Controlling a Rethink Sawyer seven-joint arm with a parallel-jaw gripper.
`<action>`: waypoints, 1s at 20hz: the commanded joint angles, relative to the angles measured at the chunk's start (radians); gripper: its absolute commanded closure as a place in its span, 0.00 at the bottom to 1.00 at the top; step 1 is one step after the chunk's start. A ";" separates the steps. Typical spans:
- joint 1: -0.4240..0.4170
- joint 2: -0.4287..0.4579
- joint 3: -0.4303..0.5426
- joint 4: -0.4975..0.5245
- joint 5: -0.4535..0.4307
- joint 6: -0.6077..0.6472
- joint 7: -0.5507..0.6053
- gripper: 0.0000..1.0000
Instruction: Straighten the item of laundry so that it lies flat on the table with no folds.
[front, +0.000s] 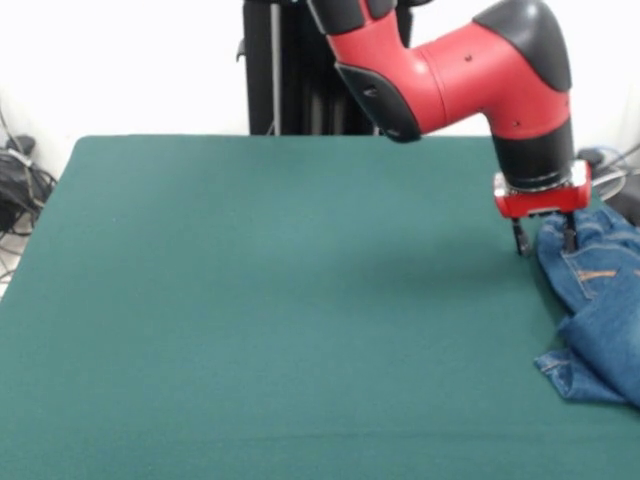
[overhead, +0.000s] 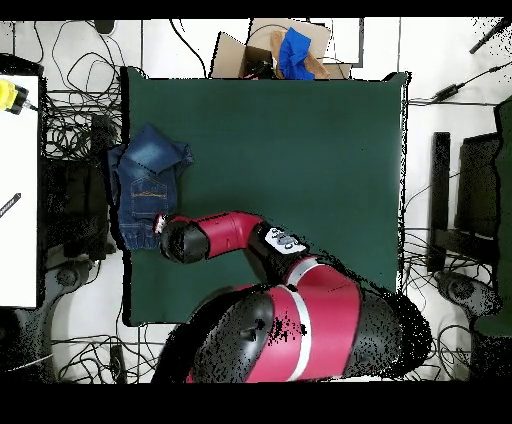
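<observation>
Lying crumpled at the table's (front: 250, 300) right edge in the front view, the jeans (front: 600, 300) spill partly over that edge, and their right side is cut off by the frame. Overhead they sit bunched at the left edge (overhead: 150, 180), hanging past it, folded over themselves with an orange-stitched pocket up. The rest of the green cloth is bare, wide open across the middle and to the other side. The arm (front: 470, 70) reaches out across the far part of the table and bends straight down at the wrist. Its gripper (front: 543, 238) points down at the jeans' far left corner, its two thin fingers apart, one just left of the denim and one over it. Whether the tips touch the cloth cannot be told. Overhead the arm hides the gripper.
</observation>
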 joint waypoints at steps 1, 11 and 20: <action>0.060 0.146 -0.062 -0.131 0.019 -0.129 0.125 0.00; 0.044 0.160 -0.057 -0.157 0.004 -0.116 0.093 1.00; 0.039 0.152 -0.049 -0.156 0.011 -0.089 0.085 1.00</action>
